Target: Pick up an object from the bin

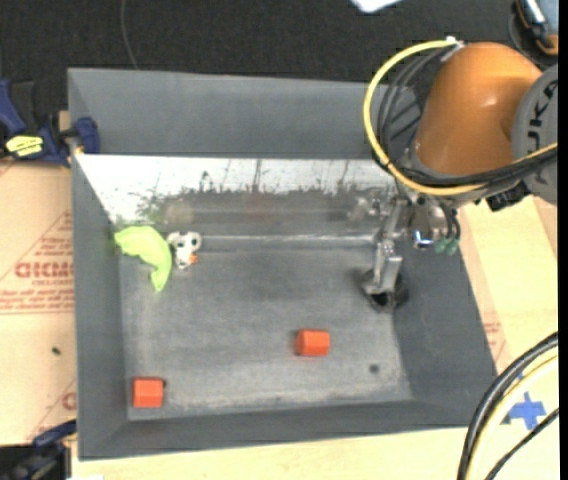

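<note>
Gripper (385, 293) was low at the right side of the bin (264, 108), over bare floor; open or closed, could not tell. Nearest item: orange cube (312, 343), front centre. Second orange cube (147, 393) lay front-left; green scrap (146, 250) and white toy (184, 247) far left.

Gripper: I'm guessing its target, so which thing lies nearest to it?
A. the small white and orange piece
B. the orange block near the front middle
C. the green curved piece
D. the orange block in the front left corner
B: the gripper is at the right of the bin floor, with the middle orange block closest; the green piece, white and orange piece and corner block lie far left.
</note>
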`<control>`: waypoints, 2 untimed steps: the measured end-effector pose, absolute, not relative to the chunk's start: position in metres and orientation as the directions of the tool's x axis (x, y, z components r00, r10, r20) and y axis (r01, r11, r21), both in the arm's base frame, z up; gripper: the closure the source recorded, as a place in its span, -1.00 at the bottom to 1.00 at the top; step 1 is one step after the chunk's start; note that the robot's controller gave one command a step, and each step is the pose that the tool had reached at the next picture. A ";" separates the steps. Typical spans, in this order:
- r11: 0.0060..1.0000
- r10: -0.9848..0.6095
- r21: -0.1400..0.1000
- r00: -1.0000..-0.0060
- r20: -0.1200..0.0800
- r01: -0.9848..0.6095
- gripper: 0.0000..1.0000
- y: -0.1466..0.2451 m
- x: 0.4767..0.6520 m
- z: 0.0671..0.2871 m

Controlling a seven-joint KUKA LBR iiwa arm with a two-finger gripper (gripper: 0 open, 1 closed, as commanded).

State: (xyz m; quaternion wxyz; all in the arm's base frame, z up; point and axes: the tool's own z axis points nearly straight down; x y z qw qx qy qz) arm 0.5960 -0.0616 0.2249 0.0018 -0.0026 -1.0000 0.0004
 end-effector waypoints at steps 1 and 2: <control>1.000 0.005 -0.001 -1.000 0.001 0.005 -1.00 -0.061 0.596 0.227; 0.981 0.193 0.000 -0.981 -0.006 0.193 -1.00 -0.038 0.625 0.265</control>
